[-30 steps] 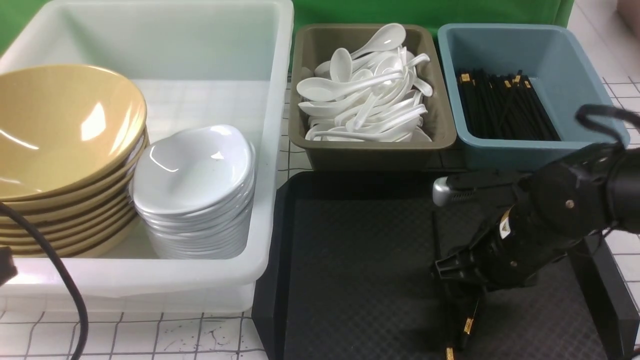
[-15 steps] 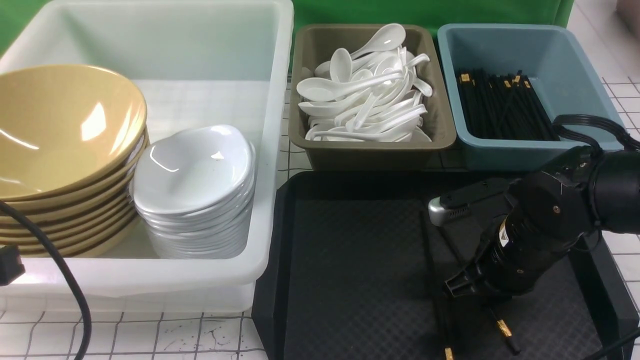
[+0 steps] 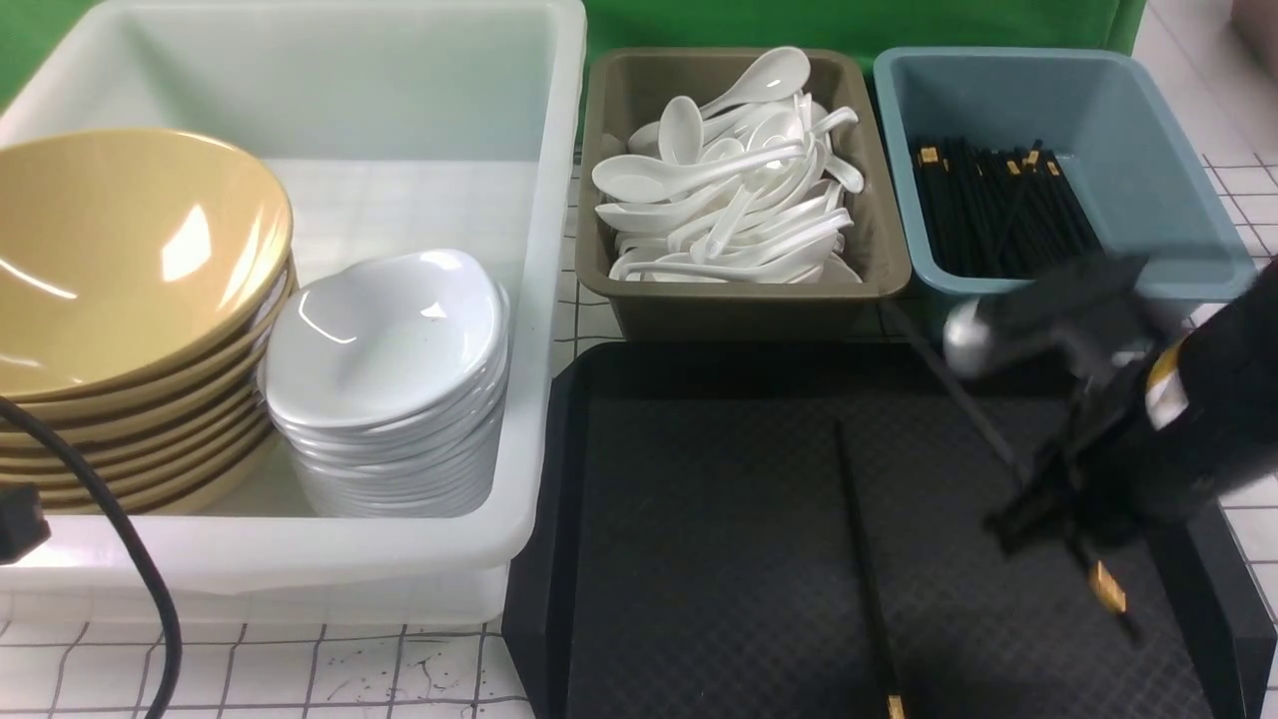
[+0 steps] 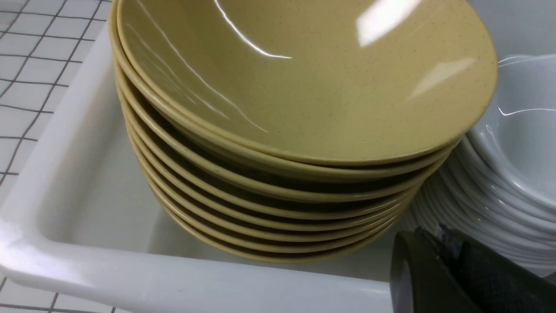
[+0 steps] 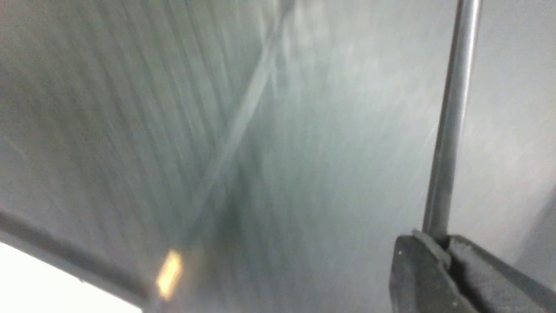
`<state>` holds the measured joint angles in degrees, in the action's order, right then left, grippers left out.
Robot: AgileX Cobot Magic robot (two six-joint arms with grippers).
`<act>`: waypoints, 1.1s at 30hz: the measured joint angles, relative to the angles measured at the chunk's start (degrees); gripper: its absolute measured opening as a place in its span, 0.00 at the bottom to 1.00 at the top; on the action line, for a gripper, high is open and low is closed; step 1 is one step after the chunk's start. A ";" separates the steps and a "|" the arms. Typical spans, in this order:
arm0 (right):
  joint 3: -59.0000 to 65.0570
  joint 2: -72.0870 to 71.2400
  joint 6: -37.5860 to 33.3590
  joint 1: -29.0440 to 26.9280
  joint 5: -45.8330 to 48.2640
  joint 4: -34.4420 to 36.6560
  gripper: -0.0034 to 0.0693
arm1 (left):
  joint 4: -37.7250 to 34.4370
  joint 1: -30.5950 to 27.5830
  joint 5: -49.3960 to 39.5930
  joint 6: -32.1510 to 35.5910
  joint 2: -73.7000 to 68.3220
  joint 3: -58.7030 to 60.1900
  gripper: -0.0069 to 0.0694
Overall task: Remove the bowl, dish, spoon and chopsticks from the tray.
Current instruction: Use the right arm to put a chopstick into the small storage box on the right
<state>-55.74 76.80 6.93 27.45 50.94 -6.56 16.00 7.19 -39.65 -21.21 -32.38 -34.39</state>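
Observation:
One black chopstick [image 3: 865,569] lies on the black tray [image 3: 699,499], gold band at the near end. My right gripper [image 3: 1043,504] is shut on the other chopstick [image 3: 1106,587] and holds it slanted above the tray's right side, blurred by motion. In the right wrist view the jaws [image 5: 443,243] pinch this stick [image 5: 449,130], and the lying stick [image 5: 243,113] shows blurred. My left gripper [image 4: 438,237] is shut and empty at the white tub's front wall, beside the stacked yellow bowls [image 4: 304,78] and white dishes [image 4: 512,130]. No bowl, dish or spoon is on the tray.
The white tub [image 3: 544,300] on the left holds the bowl stack [image 3: 120,260] and the dish stack [image 3: 389,340]. A brown bin [image 3: 739,300] of white spoons and a blue bin [image 3: 1048,300] of chopsticks stand behind the tray.
My right gripper has risen and swung to the right with one chopstick pinched in it. The other chopstick stays on the tray. The left arm has not moved.

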 joint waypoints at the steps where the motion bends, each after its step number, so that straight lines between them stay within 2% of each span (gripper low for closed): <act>1: -2.09 -1.63 -0.43 -0.07 -0.84 -0.47 0.16 | 0.00 0.00 0.00 0.00 0.00 0.00 0.08; 6: -14.34 -0.72 -1.87 -5.67 -8.58 -2.41 0.16 | 0.00 0.00 0.34 0.00 0.00 0.00 0.08; 7: -20.25 4.09 -2.74 -9.53 -10.67 -2.88 0.16 | 0.00 0.00 1.14 0.00 0.00 0.00 0.08; 13: -35.58 23.93 -2.21 -17.90 -12.71 -1.24 0.16 | 0.00 0.00 1.64 0.00 0.00 1.32 0.08; 18: -45.58 38.97 -2.01 -21.72 -9.39 1.90 0.16 | 0.00 0.00 1.86 0.00 0.00 3.99 0.08; 23: -52.80 48.33 -1.95 -22.31 -3.83 2.49 0.18 | 0.00 0.00 4.74 0.08 0.00 4.94 0.08; 26: -53.38 48.73 -1.95 -22.25 -3.17 2.80 0.26 | 0.00 0.00 6.25 0.28 0.00 5.07 0.08; 29: -53.73 47.52 -1.95 -22.25 -1.47 3.18 0.45 | -0.20 0.00 6.62 0.78 0.00 5.07 0.08; 30: -53.37 46.41 -1.95 -22.25 -0.10 3.64 0.54 | -0.72 0.00 6.56 1.42 0.00 5.07 0.08; 32: -52.78 44.78 -1.95 -22.25 0.68 4.39 0.61 | -1.28 0.00 6.56 1.99 0.00 5.07 0.08; 33: -51.61 41.88 -2.45 -22.25 2.07 6.56 0.71 | -1.92 0.00 6.43 2.67 0.00 5.07 0.08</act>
<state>-107.35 118.69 4.47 5.19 53.00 0.00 14.07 7.19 -33.22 -18.54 -32.38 -29.32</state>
